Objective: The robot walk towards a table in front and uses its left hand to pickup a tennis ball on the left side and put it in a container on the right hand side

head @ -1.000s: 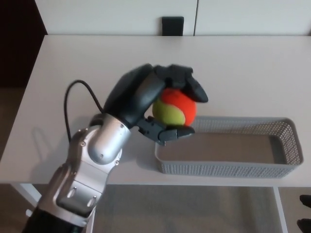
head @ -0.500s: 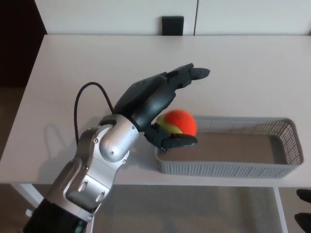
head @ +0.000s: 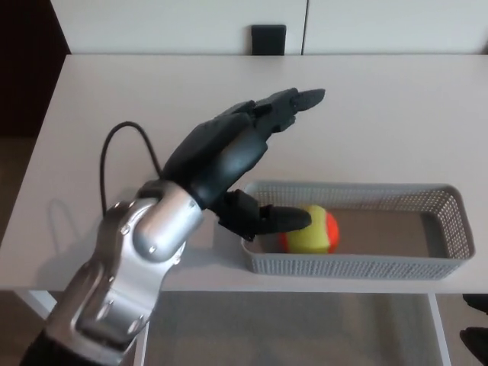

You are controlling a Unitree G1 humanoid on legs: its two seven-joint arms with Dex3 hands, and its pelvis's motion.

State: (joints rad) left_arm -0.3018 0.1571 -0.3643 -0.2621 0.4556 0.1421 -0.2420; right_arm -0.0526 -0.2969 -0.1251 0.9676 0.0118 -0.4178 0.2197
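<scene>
The tennis ball (head: 314,231), orange and yellow-green, lies inside the grey mesh container (head: 446,229) near its left end. My left hand (head: 232,156) hovers just left of and above the container's left end, open, with the two fingers stretched up toward the table's middle and the thumb (head: 278,219) reaching over the container's left rim, its tip next to the ball. Nothing is held in the hand. My right hand's fingertips show at the lower right edge.
The white table (head: 381,114) carries the long shallow container at its front right edge. A black cable (head: 114,152) loops off my left forearm. A dark square object (head: 269,38) sits against the wall behind the table.
The hand opened and let the ball go. The ball dropped from the fingers into the container's left end and rolled slightly right. The arm drew back a little to the left.
</scene>
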